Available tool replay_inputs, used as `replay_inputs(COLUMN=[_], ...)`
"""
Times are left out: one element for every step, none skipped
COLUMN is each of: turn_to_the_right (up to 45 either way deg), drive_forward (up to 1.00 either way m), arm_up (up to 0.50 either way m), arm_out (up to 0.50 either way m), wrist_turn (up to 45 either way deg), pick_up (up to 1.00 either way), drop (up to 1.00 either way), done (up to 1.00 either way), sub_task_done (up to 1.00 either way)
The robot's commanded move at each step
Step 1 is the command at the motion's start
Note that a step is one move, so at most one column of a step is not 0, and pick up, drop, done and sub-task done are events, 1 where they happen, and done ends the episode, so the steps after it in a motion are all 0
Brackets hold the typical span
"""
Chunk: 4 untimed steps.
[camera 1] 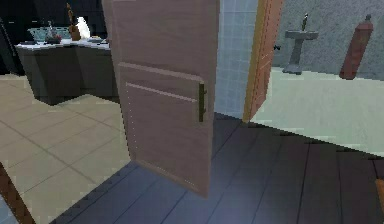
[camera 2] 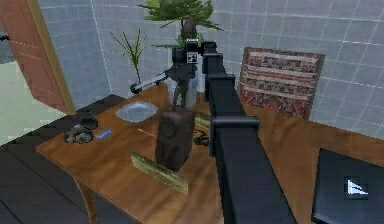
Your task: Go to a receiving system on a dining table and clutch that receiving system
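Hand [camera 2: 172, 80] at far end of arm [camera 2: 235, 140], seen against far part of wooden counter [camera 2: 110, 165]. Can't tell finger spread or whether it holds anything. Just left of it, a blue-grey plate [camera 2: 135, 112]. Nearer, a dark brown block [camera 2: 173, 140] stands upright. Headset-like thing [camera 2: 80, 131] lies toward counter's left end. Can't tell which is the receiving system. Fwd view: tan door [camera 1: 165, 90].

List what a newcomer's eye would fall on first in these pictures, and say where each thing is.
In the forward view, a pale brown door stands open across the middle, with a pedestal sink in the room at upper right. In the arm side view, the dark arm stretches over a wooden table beside a dark brown block, with a patterned hanging on the wall behind.
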Motion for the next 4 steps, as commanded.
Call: replay_inputs(turn_to_the_right=[0.0, 0.0, 0.0, 0.0], drive_forward=[0.00, 0.00, 0.00, 0.00], arm_up=[0.00, 0.00, -0.30, 0.00], arm_out=[0.00, 0.00, 0.00, 0.00], wrist_turn=[45.0, 18.0, 0.0, 0.0], pick_up=[0.00, 0.00, 0.00, 1.00], drop=[0.00, 0.00, 0.00, 0.00], done=[0.00, 0.00, 0.00, 0.00], sub_task_done=[0.00, 0.00, 0.00, 0.00])
